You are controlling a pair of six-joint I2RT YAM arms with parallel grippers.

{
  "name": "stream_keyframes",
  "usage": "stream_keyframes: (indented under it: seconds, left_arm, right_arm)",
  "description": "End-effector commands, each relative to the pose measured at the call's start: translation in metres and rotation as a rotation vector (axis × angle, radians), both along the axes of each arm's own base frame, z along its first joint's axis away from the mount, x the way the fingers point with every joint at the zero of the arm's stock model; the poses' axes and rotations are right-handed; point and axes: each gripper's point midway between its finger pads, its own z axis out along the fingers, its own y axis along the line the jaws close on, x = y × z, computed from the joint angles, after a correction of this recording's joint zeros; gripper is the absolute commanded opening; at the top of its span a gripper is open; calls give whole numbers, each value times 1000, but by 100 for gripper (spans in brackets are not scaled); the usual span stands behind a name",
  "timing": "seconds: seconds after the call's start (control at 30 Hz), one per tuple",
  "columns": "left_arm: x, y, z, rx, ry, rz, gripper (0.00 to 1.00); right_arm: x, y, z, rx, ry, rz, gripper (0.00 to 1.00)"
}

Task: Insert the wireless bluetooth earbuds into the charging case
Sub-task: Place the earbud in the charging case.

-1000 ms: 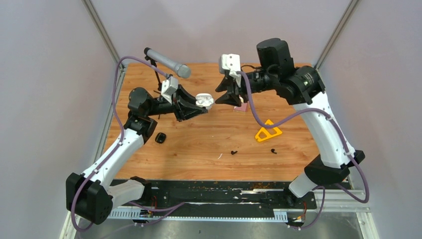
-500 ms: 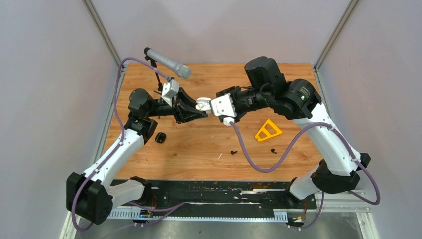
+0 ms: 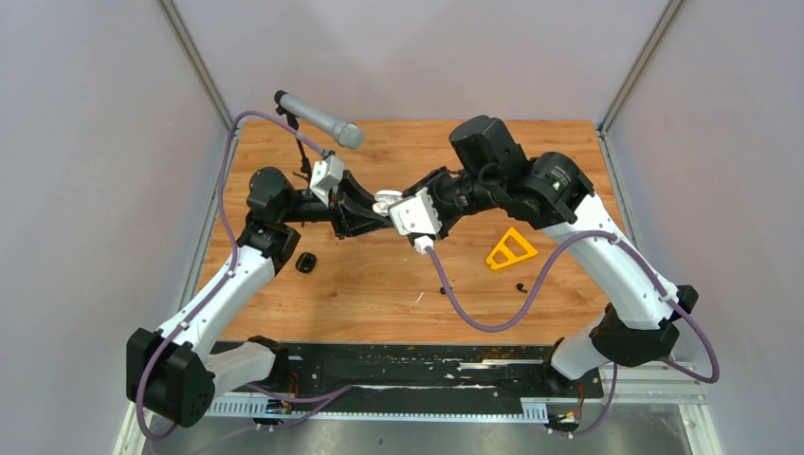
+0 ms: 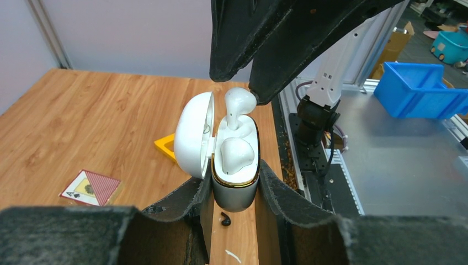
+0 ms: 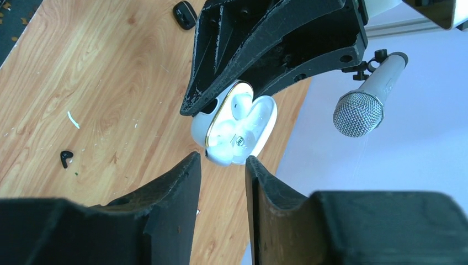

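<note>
Left claw (image 4: 234, 176) clamps the open white charging case (image 4: 234, 196); white stemmed earbud (image 4: 239, 105) stands stem-down inside, parted empty right claw (image 5: 222, 165) just above.

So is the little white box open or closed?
Open. The charging case has its lid flipped back, with white earbuds showing inside.

Top view looks down on the table (image 3: 379, 280); both wrist views closely face the charging case (image 4: 234, 193).

Site: I read a robotics lab | wood-grain bench (image 3: 379, 284) boxed by plain grey panels (image 3: 95, 190) | blue plastic crate (image 4: 419, 91) beyond its edge | grey mesh-headed microphone (image 3: 318, 119) rigged over it
</note>
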Motion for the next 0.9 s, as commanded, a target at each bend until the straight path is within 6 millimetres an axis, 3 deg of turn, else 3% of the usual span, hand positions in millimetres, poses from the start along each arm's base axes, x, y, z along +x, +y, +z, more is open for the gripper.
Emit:
stream_keyframes:
  seconds: [0.0, 0.53, 0.87]
  left_arm:
    - [-6, 1, 9, -8, -62, -16, 0]
    - [-5, 1, 7, -7, -61, -12, 0]
    - [-3, 1, 6, -5, -57, -9, 0]
  right_arm:
    - [1, 6, 5, 9, -63, 47, 34]
    - [2, 14, 4, 5, -99, 48, 24]
    - [0, 18, 12, 36, -84, 46, 23]
